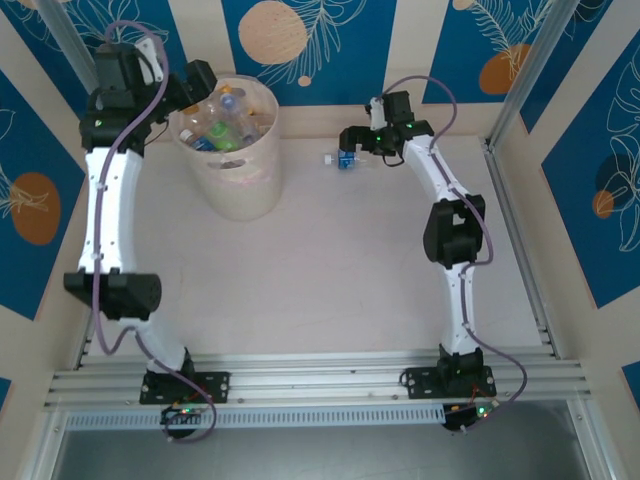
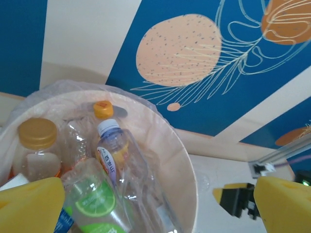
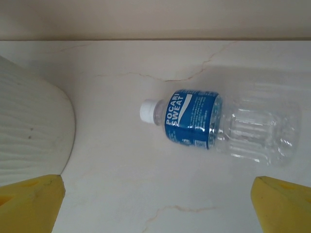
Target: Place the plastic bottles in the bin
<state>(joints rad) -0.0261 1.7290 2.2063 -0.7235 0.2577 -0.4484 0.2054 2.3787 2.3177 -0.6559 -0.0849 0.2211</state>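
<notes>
The pale bin (image 1: 243,185) stands at the back left, holding several plastic bottles (image 1: 225,120). My left gripper (image 1: 200,92) hovers over its left rim, open and empty. In the left wrist view its yellow fingers (image 2: 29,206) frame the bin's inner wall (image 2: 170,150), a bottle with a white cap (image 2: 114,145) and one with a green label (image 2: 95,204). One blue-labelled bottle (image 1: 346,158) lies on the table, right of the bin. My right gripper (image 1: 362,145) hangs open just above it. In the right wrist view this bottle (image 3: 218,126) lies on its side, cap towards the bin (image 3: 29,126), beyond the open gripper (image 3: 158,206).
The back wall with blue and cream panels rises close behind the bin and the bottle. A metal rail (image 1: 520,200) runs along the table's right edge. Bare table (image 1: 320,280) stretches between the arms towards the near edge.
</notes>
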